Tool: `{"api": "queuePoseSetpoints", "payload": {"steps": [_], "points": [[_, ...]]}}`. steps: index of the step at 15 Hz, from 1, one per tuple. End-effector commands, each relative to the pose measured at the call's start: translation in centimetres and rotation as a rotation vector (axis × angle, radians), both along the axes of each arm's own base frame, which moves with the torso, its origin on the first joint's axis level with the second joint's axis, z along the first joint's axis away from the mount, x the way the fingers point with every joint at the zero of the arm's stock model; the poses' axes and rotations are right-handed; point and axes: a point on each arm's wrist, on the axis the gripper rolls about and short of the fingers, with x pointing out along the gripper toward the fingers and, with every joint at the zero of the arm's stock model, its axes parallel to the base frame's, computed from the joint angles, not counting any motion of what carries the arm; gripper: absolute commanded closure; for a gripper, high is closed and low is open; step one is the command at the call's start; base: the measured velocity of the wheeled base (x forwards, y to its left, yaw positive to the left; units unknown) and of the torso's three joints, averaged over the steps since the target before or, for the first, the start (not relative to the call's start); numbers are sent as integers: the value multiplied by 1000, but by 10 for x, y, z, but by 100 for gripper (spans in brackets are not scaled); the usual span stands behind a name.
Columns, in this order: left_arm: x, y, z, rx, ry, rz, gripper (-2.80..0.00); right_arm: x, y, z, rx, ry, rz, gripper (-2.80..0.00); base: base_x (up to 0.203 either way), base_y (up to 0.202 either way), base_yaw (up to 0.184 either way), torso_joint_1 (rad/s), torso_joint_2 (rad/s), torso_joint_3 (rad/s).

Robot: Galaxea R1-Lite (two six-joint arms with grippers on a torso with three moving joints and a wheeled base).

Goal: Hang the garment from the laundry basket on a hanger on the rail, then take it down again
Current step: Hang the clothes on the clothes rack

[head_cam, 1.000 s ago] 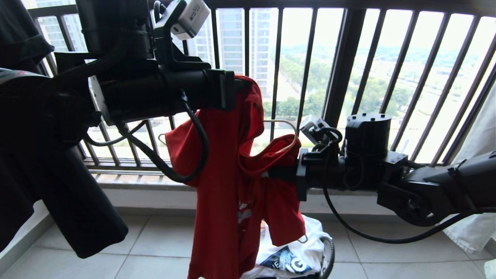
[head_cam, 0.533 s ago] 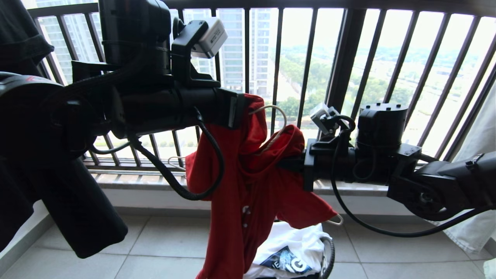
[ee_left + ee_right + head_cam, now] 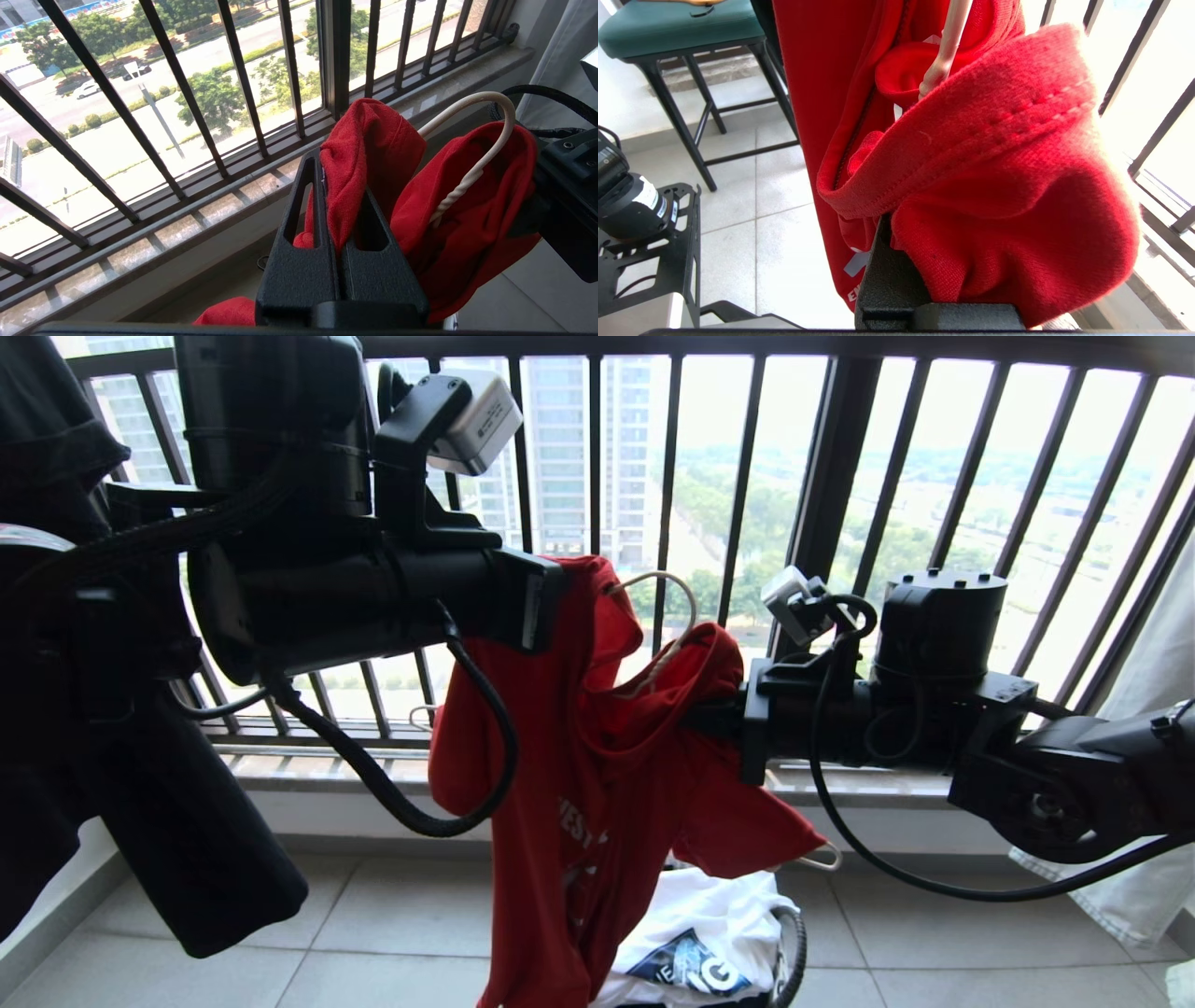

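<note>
Red short-sleeved T-shirt [image 3: 597,756] held up between both pincers in front of the dark barred window railing [image 3: 831,485].

Left pincer [image 3: 340,219] is clamped narrow on a fold of the shirt's upper edge; right pincer [image 3: 896,261] is closed on bunched red cloth (its tips are buried in the fabric). Thin white wire hanger [image 3: 667,616] curves out of the shirt between them. Below the shirt, the round dark-rimmed laundry basket [image 3: 794,943] holds a white printed T-shirt [image 3: 700,943].
</note>
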Motion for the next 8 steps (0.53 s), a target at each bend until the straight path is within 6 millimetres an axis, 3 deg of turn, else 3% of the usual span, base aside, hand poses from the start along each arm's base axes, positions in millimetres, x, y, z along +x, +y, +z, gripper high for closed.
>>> {"api": "queuePoseSetpoints", "payload": {"steps": [1,4,8], "points": [[-7,9,10,-18,-28,10,0,0,0,0,1,-2,4,0,0,0,0,0,0,0],[-6,19,9,-8,-18,42,0,0,0,0,2,-3,3,0,0,0,0,0,0,0],[-3,19,-14,48,58,48,0,1,-3,1,3,-5,-5,0,0,0,0,0,0,0]]}}
